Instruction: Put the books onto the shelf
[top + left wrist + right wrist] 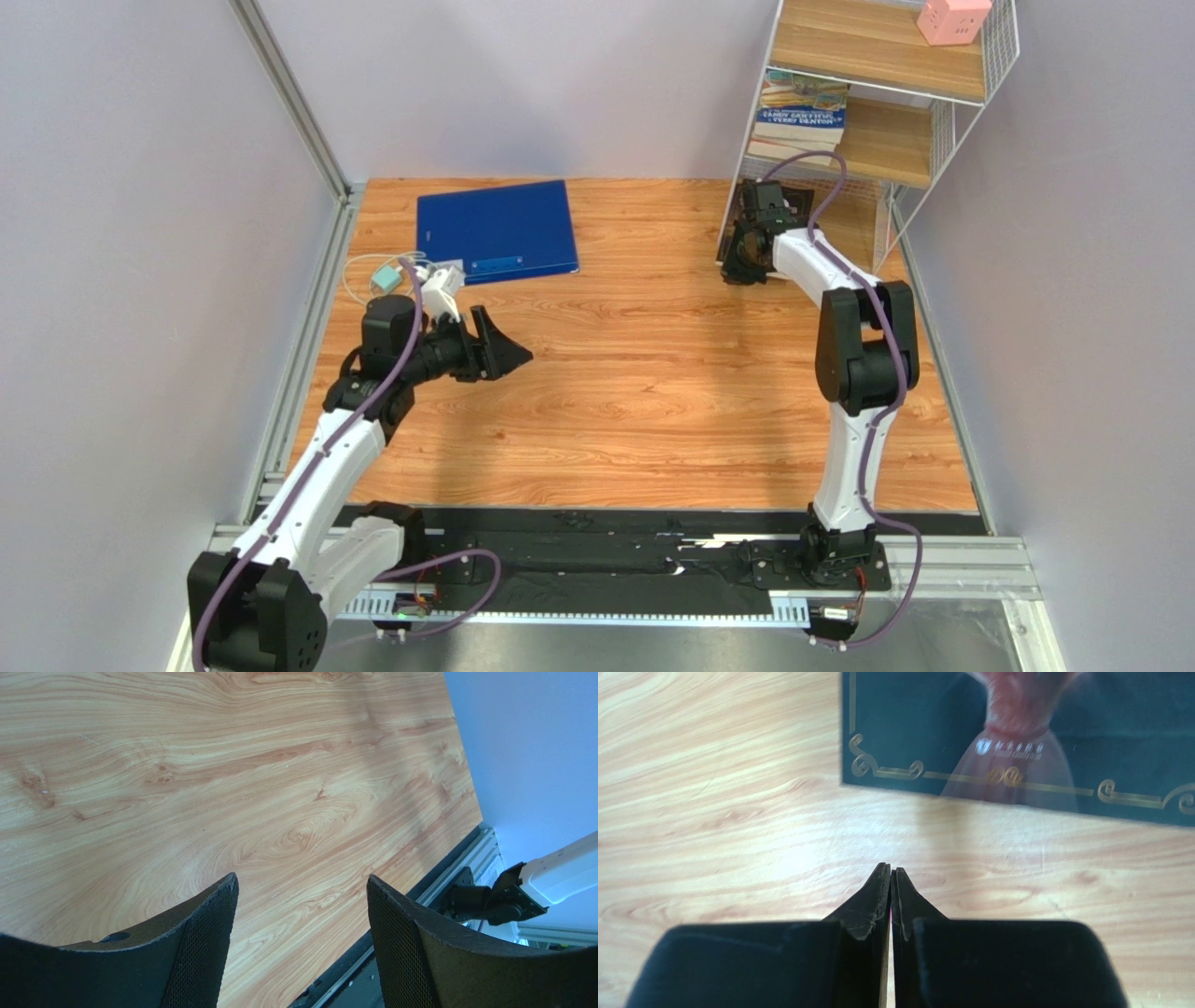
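The dark book [913, 728] is the one the right fingers [878, 896] point at. These 2 fingers are pressed tight together, tip to tip, and there is nothing between them. They hang over the bare tabletop [738, 812], near the book's front edge but not touching it.

The book lies flat on the tabletop, cover up. It has a thin gold border and a picture of someone in a pink dress, though the picture is blurry. From above, this spot is right at the foot of the shelf [856, 49], and the arm hides the book in that view.

I think the book is thin and light, and it would bend easily. The cover looks smooth, so it may slip. Because it lies flat, I see no gap under it. A good place to grab looks like the near edge, with 1 finger slid under and 1 on top.

On the shelf's middle board some books [800, 119] already lie in a pile. A pink box [954, 20] sits on the top board.

The left fingers [203, 931] are spread apart and carry nothing. They hang over bare wood, well apart from the shelf, near a blue binder [498, 231].
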`<state>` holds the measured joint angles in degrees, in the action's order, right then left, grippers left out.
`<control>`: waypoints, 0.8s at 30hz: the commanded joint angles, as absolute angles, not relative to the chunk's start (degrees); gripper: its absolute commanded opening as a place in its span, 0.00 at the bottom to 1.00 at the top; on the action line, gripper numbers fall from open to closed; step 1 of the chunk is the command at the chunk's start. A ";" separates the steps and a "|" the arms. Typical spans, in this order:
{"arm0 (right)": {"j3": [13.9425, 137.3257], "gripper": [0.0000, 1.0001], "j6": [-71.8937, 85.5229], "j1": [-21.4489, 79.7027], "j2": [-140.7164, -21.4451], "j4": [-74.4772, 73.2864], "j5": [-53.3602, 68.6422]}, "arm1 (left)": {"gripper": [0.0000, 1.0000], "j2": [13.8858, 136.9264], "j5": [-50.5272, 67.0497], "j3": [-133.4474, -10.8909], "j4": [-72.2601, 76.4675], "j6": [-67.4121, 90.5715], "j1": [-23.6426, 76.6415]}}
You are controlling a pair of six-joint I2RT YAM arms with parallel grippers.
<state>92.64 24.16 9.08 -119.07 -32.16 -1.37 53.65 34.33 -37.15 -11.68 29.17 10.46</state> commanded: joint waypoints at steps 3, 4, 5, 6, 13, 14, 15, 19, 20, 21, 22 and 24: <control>85.98 0.04 24.26 11.33 -110.40 -29.01 -1.23 | 0.74 50.80 33.14 -40.78 -15.37 27.34 10.37; 84.83 0.04 24.17 11.86 -109.43 -28.31 -1.40 | 0.74 50.54 32.61 -41.48 -16.08 26.99 10.37; 83.42 0.04 24.08 12.04 -107.68 -28.21 -1.49 | 0.75 50.28 32.26 -41.83 -16.78 26.29 10.37; 81.15 0.04 24.08 12.13 -106.71 -27.86 -1.41 | 0.76 49.75 31.04 -42.18 -18.44 26.02 10.37; 69.98 0.05 23.91 15.11 -96.35 -25.76 -1.76 | 1.00 49.48 27.78 -44.91 -22.67 24.26 10.37; 68.83 0.06 23.82 15.55 -95.20 -25.58 -1.67 | 1.00 49.48 26.99 -45.26 -23.28 24.34 10.37; 67.95 0.06 23.47 15.99 -94.23 -25.66 -1.93 | 1.00 49.74 26.72 -45.44 -23.73 24.08 10.37; 62.59 0.43 23.64 19.06 -86.34 -24.88 -2.11 | 1.00 49.92 25.58 -47.19 -25.40 23.56 10.37; 60.32 0.49 23.82 19.59 -84.66 -24.44 -2.11 | 1.00 49.75 25.32 -47.46 -26.01 23.47 10.37; 59.08 0.54 23.99 20.38 -83.07 -24.17 -2.63 | 1.00 49.75 25.23 -47.72 -26.28 23.47 10.37; 58.28 0.59 24.17 21.35 -80.10 -24.34 -3.42 | 1.00 49.83 25.05 -48.42 -26.63 23.03 10.37; 56.26 0.67 24.08 22.06 -77.36 -24.87 -4.91 | 1.00 50.01 25.22 -49.13 -27.94 22.68 10.37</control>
